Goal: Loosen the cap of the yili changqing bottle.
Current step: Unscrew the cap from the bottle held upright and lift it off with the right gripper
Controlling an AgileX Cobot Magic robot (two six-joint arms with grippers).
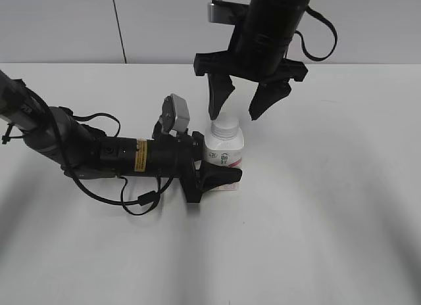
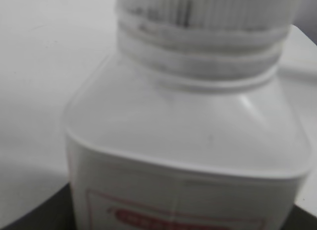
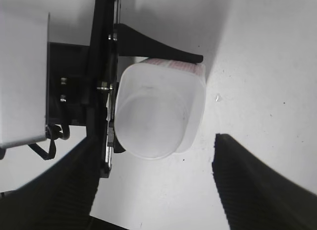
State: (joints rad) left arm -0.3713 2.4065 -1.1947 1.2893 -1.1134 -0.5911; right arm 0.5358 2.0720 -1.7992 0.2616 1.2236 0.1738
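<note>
Hovering with its two black ribbed fingers spread wide apart and gripping nothing, my right claw [image 1: 238, 114] hangs in the upper middle of the exterior view, directly over the small round white plastic screw cap [image 1: 224, 127]; I judge the wide spread is there so the fingers can drop on either side of the cap before pinching it for the twist. In the right wrist view the cap [image 3: 151, 122] sits near the centre of the frame, between my two dark fingers [image 3: 257, 190] at the bottom corners, so the line-up looks fair, though the cap lies a little nearer the lower-left finger. Below it stands the small squarish white plastic bottle with the pink-red label [image 1: 225, 152], upright on the plain white table [image 1: 329, 219], at the centre of the exterior view. My left claw [image 1: 220, 168] comes in low from the left of that frame and is clenched on the bottle's lower body, a black finger [image 3: 163, 49] pressed along its labelled side; that hold should keep the bottle from spinning when the cap is turned. The left wrist view is filled by the bottle's rounded shoulders [image 2: 188, 126] and the cap's ribbed skirt [image 2: 208, 9] at the top edge. The bottle's walls are opaque and the cap is on, so I cannot tell what is inside.
</note>
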